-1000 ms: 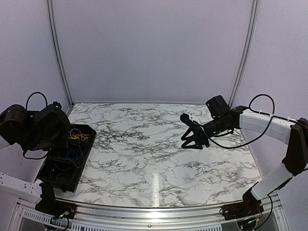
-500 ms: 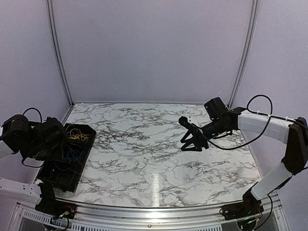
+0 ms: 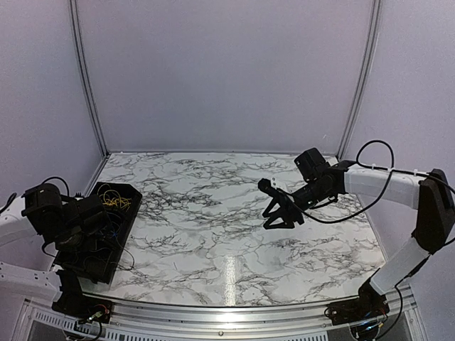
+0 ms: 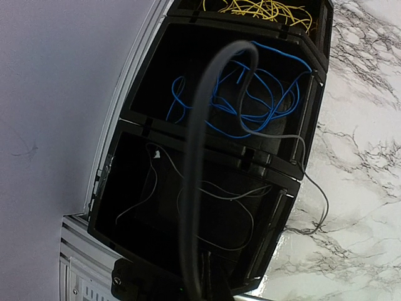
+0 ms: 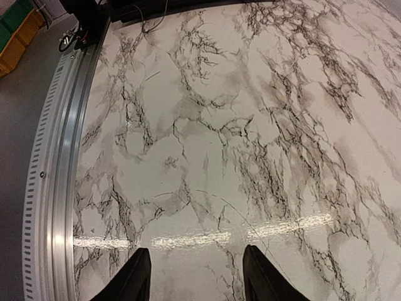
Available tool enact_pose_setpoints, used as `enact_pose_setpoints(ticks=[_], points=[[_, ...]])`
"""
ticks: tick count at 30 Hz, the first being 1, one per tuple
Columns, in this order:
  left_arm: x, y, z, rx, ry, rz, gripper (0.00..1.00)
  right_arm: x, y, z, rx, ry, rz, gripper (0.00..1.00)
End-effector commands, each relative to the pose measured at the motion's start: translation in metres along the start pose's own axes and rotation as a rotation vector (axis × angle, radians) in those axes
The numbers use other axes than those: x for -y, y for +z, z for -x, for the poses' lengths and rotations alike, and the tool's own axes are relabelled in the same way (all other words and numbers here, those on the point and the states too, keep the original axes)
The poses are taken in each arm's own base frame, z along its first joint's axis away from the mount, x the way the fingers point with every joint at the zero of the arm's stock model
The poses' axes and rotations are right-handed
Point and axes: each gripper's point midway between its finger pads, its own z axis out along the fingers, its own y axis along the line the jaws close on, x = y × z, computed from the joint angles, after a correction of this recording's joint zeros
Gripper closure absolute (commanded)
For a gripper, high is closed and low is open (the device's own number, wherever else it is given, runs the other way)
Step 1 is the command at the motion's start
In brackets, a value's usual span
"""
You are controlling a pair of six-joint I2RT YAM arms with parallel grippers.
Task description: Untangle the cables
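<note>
Two robot arms over a marble tabletop (image 3: pixel 213 234), with the cables sorted into a black tray (image 3: pixel 126 193) at its left edge.

The yellow cable (image 4: pixel 263 7) fills the far compartment, the blue cable (image 4: pixel 250 119) loops in the middle one, and thin grey wires lie in the near one. One grey wire (image 4: pixel 313 194) trails over the tray's rim onto the tabletop. The left gripper (image 3: pixel 92 226) hovers over the tray with its jaws closed; whether it pinches a wire cannot be seen. The right gripper (image 5: pixel 197 279) hangs half open and empty, well apart above bare marble. A likely risk is that the grey wire, which hangs across the blue loops, snags them, or that a tug on the trailing wire drags others out and tightens the tangles.
</note>
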Motion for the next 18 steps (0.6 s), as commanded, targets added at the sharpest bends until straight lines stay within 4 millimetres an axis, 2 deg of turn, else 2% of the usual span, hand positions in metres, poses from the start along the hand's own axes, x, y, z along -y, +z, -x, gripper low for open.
enact_pose_setpoints(ticks=[1, 4, 7, 11, 15, 18], points=[[-0.006, 0.002, -0.002, -0.012, 0.016, 0.044, 1.0, -0.003, 0.001, 0.006, 0.007, -0.017, 0.009, 0.5], [-0.004, 0.0, 0.004, 0.006, 0.028, 0.06, 1.0, -0.008, 0.001, 0.022, 0.056, -0.008, 0.051, 0.5], [0.008, -0.011, 0.023, 0.058, 0.043, 0.016, 1.0, -0.003, 0.015, 0.043, 0.068, -0.007, 0.031, 0.51], [0.037, -0.037, 0.051, 0.136, 0.033, -0.159, 1.0, 0.003, 0.048, 0.073, 0.063, -0.023, 0.005, 0.51], [0.076, -0.058, 0.063, 0.172, 0.052, -0.382, 1.0, 0.017, 0.077, 0.114, 0.108, -0.056, -0.012, 0.51], [0.095, -0.068, 0.066, 0.171, 0.079, -0.471, 1.0, 0.015, 0.106, 0.139, 0.127, -0.105, 0.002, 0.49]])
